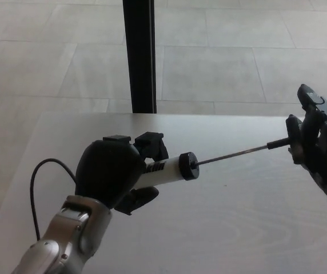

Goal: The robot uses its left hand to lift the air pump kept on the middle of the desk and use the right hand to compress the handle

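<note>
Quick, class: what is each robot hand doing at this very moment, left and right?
Left hand: shut on the air pump, gripping its white barrel above the desk.
Right hand: at the pump's handle; whether it grips cannot be told.

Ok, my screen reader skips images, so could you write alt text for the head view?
The robot's black left hand holds a white-barrelled air pump above a pale wooden desk; its black right hand meets the pump's black T-handle.
</note>
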Controlling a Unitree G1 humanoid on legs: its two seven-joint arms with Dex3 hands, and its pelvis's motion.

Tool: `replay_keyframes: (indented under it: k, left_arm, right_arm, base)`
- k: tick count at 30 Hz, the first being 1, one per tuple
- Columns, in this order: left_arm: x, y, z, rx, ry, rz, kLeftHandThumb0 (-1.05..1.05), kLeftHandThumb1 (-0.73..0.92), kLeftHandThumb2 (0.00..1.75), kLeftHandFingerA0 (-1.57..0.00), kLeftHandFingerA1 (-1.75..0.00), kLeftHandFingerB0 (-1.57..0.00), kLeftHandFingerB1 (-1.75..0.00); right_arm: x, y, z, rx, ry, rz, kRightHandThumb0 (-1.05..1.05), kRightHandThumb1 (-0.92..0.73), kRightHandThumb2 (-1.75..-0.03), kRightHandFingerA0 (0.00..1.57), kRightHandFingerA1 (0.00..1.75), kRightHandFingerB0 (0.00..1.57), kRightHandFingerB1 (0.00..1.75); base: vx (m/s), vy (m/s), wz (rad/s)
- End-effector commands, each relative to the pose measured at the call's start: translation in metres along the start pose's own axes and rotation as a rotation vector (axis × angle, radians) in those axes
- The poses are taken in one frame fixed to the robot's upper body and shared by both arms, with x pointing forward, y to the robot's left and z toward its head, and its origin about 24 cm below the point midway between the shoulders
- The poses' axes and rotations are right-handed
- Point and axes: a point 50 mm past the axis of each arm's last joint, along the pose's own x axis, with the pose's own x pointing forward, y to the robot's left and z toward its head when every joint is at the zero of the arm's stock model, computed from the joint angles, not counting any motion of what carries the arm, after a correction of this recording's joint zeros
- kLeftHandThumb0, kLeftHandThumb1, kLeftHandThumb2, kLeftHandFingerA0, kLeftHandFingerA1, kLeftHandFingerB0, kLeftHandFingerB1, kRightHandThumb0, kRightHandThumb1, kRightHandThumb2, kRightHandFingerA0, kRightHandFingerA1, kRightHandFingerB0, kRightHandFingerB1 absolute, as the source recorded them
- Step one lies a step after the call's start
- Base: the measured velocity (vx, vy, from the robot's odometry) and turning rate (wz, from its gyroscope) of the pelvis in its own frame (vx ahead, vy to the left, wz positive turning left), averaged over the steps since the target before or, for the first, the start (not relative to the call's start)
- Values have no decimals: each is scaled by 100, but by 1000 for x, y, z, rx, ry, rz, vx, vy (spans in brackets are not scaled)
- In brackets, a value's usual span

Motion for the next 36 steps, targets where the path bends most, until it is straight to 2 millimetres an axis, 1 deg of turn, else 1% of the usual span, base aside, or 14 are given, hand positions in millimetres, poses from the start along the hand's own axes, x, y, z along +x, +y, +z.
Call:
replay_keyframes:
  k: [1, 3, 6, 7, 9, 12, 13, 20, 24, 25, 26, 34, 35, 36]
  left_arm:
    - [-13, -7, -6, 1, 13, -11, -14, 46, 120, -123, -144, -103, -130]
    - [-15, -8, -6, 28, -5, -9, -16, 47, 116, -120, -142, -102, -128]
    - [-18, -9, -7, 34, -4, -12, -17, 49, 115, -118, -140, -101, -127]
    - [-19, -10, -8, 27, -4, -10, -16, 50, 115, -118, -140, -101, -127]
    - [-22, -12, -7, 34, -5, -9, -10, 52, 115, -87, -175, -77, -158]
    - [-24, -13, -7, 18, -2, -12, -16, 50, 118, -120, -143, -101, -130]
    - [-25, -13, -8, 27, -2, -7, -15, 49, 116, -119, -142, -101, -129]
    - [-23, -10, -10, 30, 11, -20, -11, 53, 115, -84, -175, -74, -160]
    - [-20, -9, -8, 28, 0, -5, -11, 51, 116, -85, -175, -77, -156]
    - [-17, -8, -8, 10, 2, -3, -17, 50, 117, -119, -141, -100, -128]
    - [-17, -8, -8, 4, 7, -3, -12, 50, 121, -88, -175, -78, -159]
    - [-13, -6, -8, 2, 11, 13, -11, 47, 127, -91, -175, -79, -163]
    - [-12, -5, -8, 7, 10, 17, -16, 50, 119, -121, -143, -103, -131]
    - [-11, -4, -8, 10, 12, 18, -11, 48, 126, -91, -175, -79, -162]
  right_arm:
    - [-6, -2, 3, 4, -14, -15, -98, -92, -134, 0, 10, 0, 10]
    - [-7, -3, 3, -5, -17, -19, -95, -92, -96, 0, 0, 0, 0]
    - [-6, -3, 5, -4, -16, -18, -98, -92, -133, 0, 8, 0, 9]
    - [-6, -4, 6, -5, -21, -15, -93, -92, -93, 0, 0, 0, 0]
    - [-6, -6, 6, -9, -26, -20, -93, -92, -133, 0, 13, 0, 14]
    - [-5, -11, 7, -21, -14, -42, -93, -92, -93, 0, 0, 0, 4]
    - [-3, -13, 8, -31, -14, -55, -94, -90, -130, 0, 11, 0, 13]
    - [-2, -5, 13, 13, -35, -36, -90, -92, -95, 0, 0, 0, 5]
    - [-7, 5, 8, 36, -42, -18, -88, -92, -95, 0, 0, 0, 6]
    - [-8, 10, 5, 62, -30, -19, -90, -92, -98, 0, 0, 0, 5]
    - [-9, 12, 3, 65, -26, -16, -91, -91, -132, 0, 16, 0, 17]
    - [-12, 21, -6, 80, 4, -33, -91, -92, -133, 0, 15, 0, 16]
    - [-12, 22, -7, 81, 9, -38, -92, -92, -133, 0, 15, 0, 16]
    - [-13, 24, -8, 78, 19, -40, -94, -92, -132, 0, 12, 0, 13]
  base:
    - [0, 0, 0]
    - [0, 0, 0]
    - [0, 0, 0]
    - [0, 0, 0]
    - [0, 0, 0]
    - [0, 0, 0]
    - [0, 0, 0]
    - [0, 0, 0]
    - [0, 0, 0]
    - [0, 0, 0]
    - [0, 0, 0]
    - [0, 0, 0]
    - [0, 0, 0]
    - [0, 0, 0]
